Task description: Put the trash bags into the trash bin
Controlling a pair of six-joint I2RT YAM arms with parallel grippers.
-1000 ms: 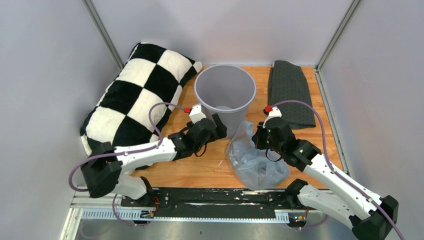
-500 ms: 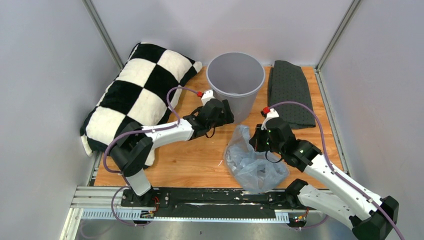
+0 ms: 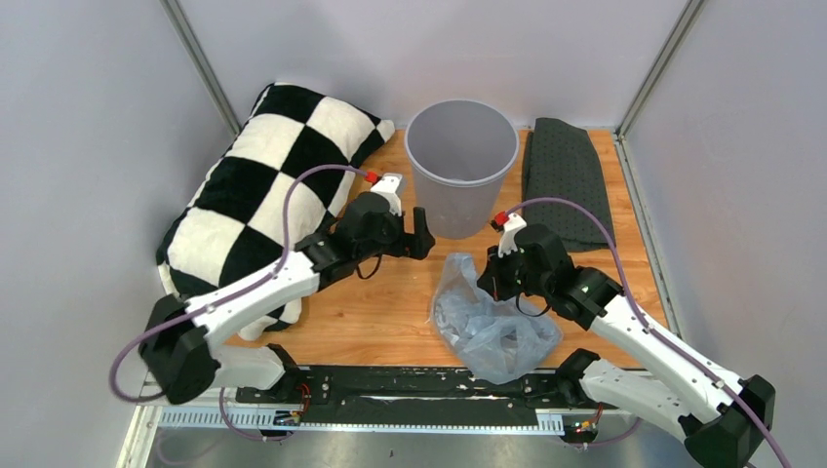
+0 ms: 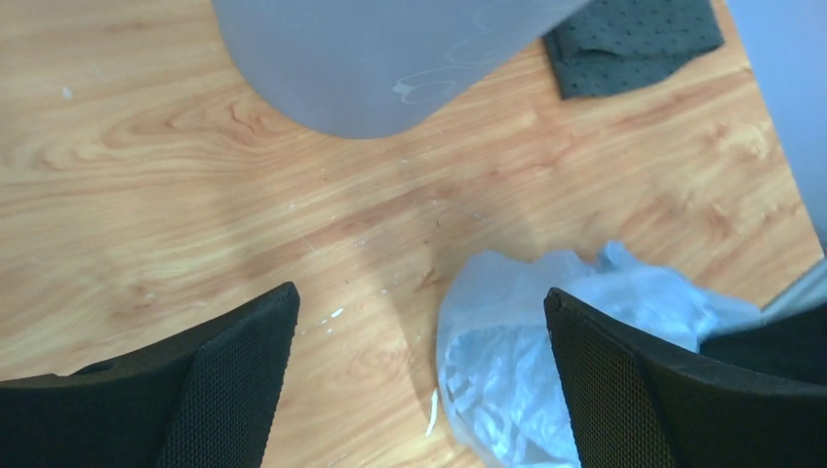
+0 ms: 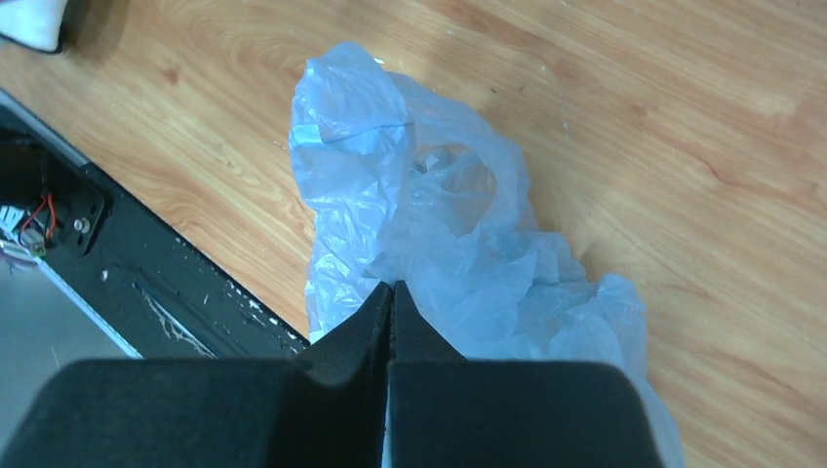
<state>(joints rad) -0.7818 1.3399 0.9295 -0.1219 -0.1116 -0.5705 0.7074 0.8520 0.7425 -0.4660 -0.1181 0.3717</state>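
Now left gripper (image 4: 419, 300) wide beside trash bin (image 3: 458, 203), right gripper (image 5: 392, 291) tight on trash bag (image 5: 444, 229).

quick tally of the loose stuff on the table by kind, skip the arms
checkered pillow: 1
trash bin: 1
trash bag: 1 (one crumpled heap)
dark dotted cloth: 1
total: 4

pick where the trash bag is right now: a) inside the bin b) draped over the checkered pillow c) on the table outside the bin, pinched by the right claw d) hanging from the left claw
c: the trash bag lies crumpled on the wooden table, short of the trash bin. The right claw is shut on its plastic, and the left claw is open and holds nothing.
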